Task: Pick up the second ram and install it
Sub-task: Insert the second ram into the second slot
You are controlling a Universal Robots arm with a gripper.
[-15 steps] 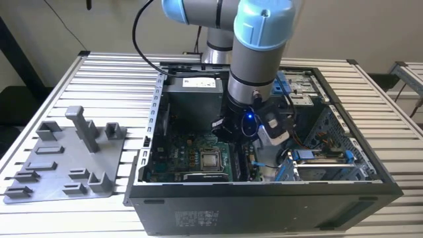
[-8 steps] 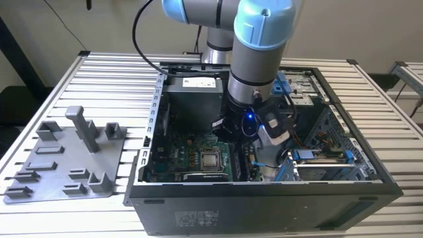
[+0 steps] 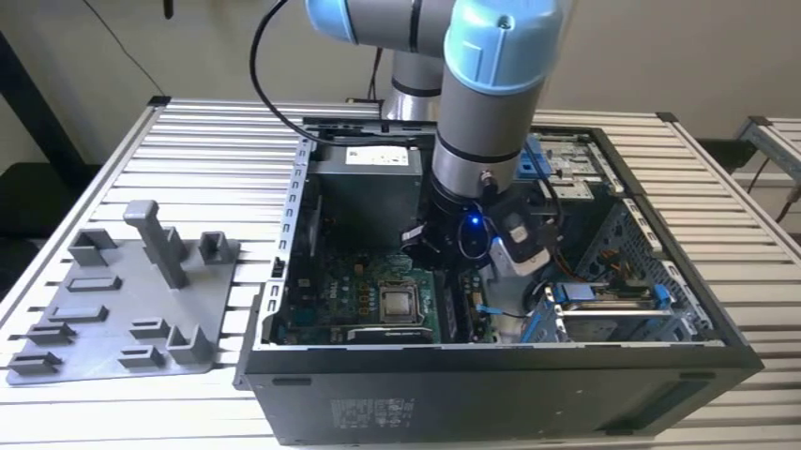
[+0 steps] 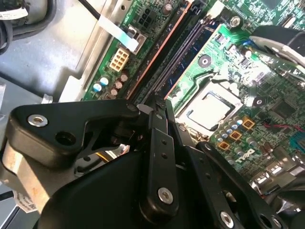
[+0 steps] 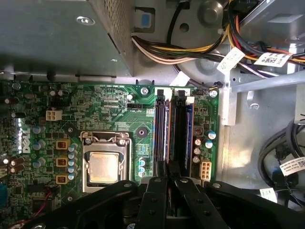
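My gripper (image 5: pixel 167 172) reaches down into the open computer case (image 3: pixel 501 375), over the middle of the memory slots beside the silver processor (image 5: pixel 104 168). Its black fingers are drawn close together, and the second ram (image 5: pixel 169 133) runs away from them as a thin dark strip standing on edge along the slots. In the second wrist view the gripper (image 4: pixel 159 105) meets the same long dark stick (image 4: pixel 180 45), with the processor (image 4: pixel 209 109) beside it. The arm's wrist (image 3: pixel 482 234) hangs above the motherboard (image 3: pixel 363 300) in the exterior view.
A grey fixture tray (image 3: pixel 113 309) with upright posts lies on the slatted table at the exterior view's left. Inside the case are the power supply box (image 3: pixel 363 183), a bundle of coloured cables (image 5: pixel 190 47) and a drive cage (image 3: pixel 613 309) at the exterior view's right.
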